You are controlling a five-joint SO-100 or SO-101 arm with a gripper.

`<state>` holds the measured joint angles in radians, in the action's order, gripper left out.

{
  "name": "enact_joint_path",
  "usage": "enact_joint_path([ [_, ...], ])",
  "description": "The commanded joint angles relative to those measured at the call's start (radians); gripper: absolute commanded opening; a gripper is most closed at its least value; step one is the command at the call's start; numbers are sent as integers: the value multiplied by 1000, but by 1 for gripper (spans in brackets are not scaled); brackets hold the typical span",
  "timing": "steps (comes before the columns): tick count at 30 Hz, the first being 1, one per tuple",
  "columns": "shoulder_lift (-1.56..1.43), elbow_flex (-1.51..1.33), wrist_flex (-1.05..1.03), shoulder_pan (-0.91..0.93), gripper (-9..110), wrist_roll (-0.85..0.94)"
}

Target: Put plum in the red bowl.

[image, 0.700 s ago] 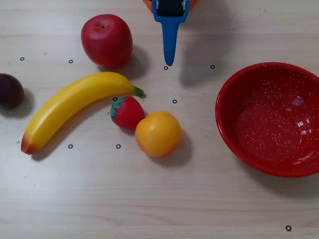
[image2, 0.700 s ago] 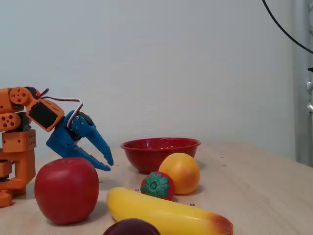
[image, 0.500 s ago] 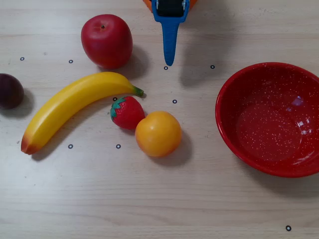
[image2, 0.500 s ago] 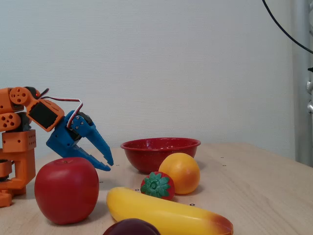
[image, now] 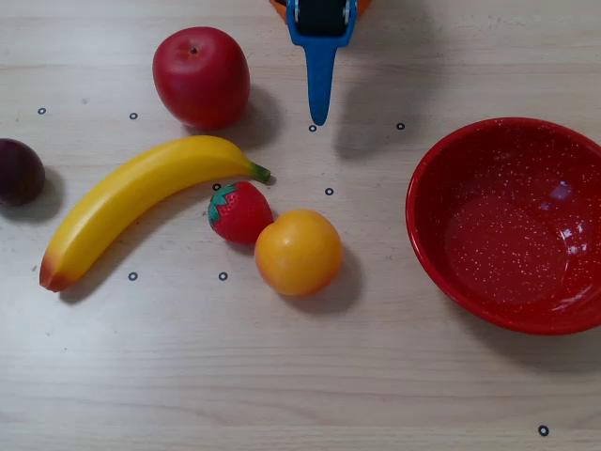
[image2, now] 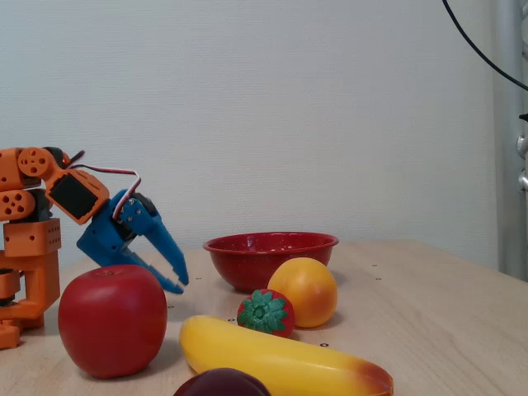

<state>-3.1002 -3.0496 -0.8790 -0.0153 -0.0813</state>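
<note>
The plum point(image: 19, 172) is a small dark purple fruit resting at the far left edge of the table in the overhead view. In the fixed view it shows only partly at the bottom edge point(image2: 223, 384). The red bowl point(image: 507, 235) stands upright and empty at the right, and in the fixed view point(image2: 266, 261) it sits behind the other fruit. My blue gripper point(image: 319, 115) reaches in from the top centre, pointing down at the table. In the fixed view point(image2: 180, 285) its fingertips are together and hold nothing. It is far from the plum and from the bowl.
A red apple point(image: 201, 77) lies left of the gripper. A yellow banana point(image: 131, 202) lies between the plum and the table's middle. A strawberry point(image: 241, 212) and an orange point(image: 298, 252) sit together near the centre. The orange arm base point(image2: 29, 247) stands at the left in the fixed view.
</note>
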Motion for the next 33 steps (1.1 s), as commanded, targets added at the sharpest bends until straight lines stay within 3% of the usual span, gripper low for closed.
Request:
enact_joint_path([
  [1,78,92,40,-38,0,-23],
  [18,644,881,-264,-164,0,0],
  [33,1282,1736,-577,-449,0,-207],
])
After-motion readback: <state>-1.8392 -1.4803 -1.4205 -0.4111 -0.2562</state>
